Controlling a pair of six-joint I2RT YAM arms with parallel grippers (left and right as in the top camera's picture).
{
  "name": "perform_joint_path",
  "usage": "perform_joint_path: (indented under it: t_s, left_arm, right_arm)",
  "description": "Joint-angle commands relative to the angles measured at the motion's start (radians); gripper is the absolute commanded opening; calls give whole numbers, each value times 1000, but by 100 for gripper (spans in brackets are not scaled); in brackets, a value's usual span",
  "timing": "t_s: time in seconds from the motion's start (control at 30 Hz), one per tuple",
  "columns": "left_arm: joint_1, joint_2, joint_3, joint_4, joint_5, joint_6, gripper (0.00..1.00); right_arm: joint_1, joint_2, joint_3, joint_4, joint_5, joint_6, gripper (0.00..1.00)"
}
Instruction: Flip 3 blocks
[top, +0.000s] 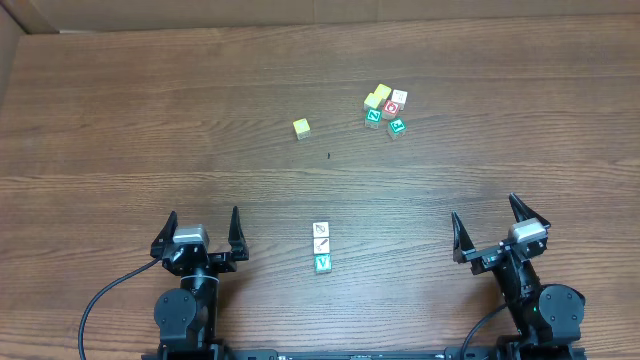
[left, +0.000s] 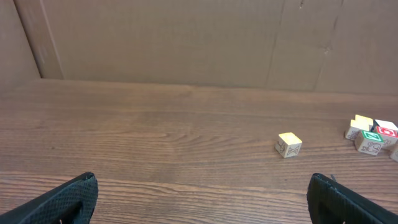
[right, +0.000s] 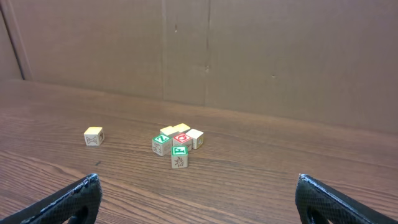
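Observation:
Three small blocks lie in a short column near the front middle of the table in the overhead view: a white-faced one (top: 321, 230), a second white-faced one (top: 321, 245) and a teal-green one with a white V (top: 322, 263), each touching its neighbour. Neither wrist view shows them. My left gripper (top: 204, 225) (left: 202, 183) rests to their left, open and empty. To their right, my right gripper (top: 484, 210) (right: 198, 182) also stands open with nothing between its fingers.
A cluster of cubes (top: 385, 108) (right: 177, 142) (left: 372, 134) with yellow, red and green faces sits at the back right. A lone yellow cube (top: 301, 128) (left: 289, 144) (right: 93, 135) lies left of it. Brown cardboard walls (right: 249, 50) close the far side.

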Motion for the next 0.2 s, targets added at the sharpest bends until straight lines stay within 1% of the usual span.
perform_joint_path:
  t_s: [0.0,0.17]
  left_arm:
    - [-7,-8,-3,1,11,19,100]
    - [-7,-8,-3,1,11,19,100]
  right_arm:
    - [-3,-10,-11,6,-5,-1,100]
    - [-3,-10,-11,6,-5,-1,100]
